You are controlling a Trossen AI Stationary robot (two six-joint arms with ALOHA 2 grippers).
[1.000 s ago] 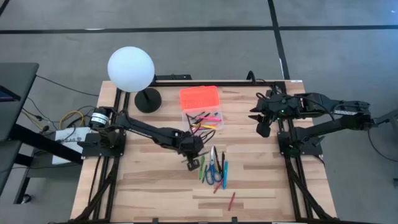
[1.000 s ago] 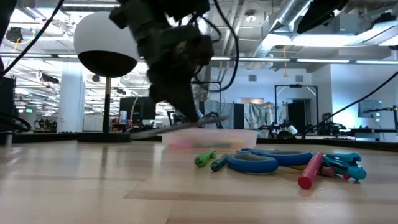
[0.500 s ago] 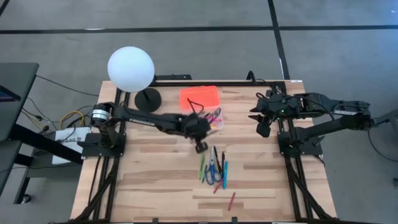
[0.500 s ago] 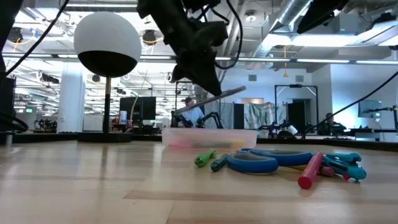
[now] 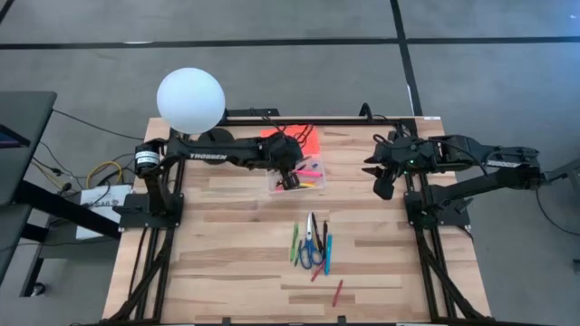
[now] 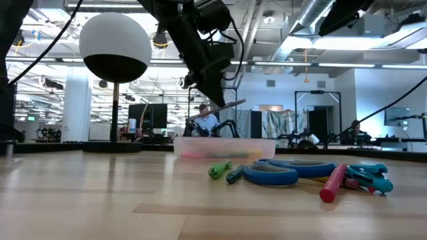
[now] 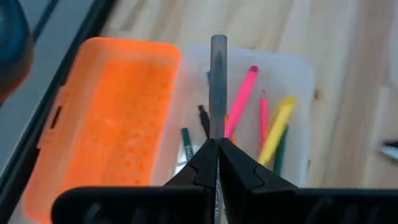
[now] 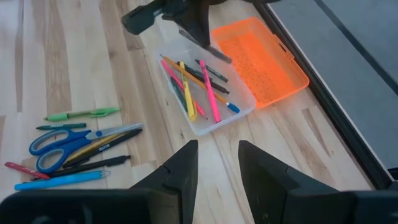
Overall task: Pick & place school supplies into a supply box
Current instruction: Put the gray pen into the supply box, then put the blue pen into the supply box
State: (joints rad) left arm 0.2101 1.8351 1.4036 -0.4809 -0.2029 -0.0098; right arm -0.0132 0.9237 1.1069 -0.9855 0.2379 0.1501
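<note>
1. The left claw hangs above the supply box, fingers pinched tight on a grey pen; the pen juts out over the clear tray.
2. The box sits near the far edge of the wooden surface, its orange lid open beside it; pink, yellow, green and orange pens lie inside.
3. The scissors and several loose pens lie together mid-surface, well apart from the box; a red pen rests alone nearer the front.
4. The right claw waits at the right edge, fingers parted and empty.
5. A white globe lamp stands at the far left corner.
</note>
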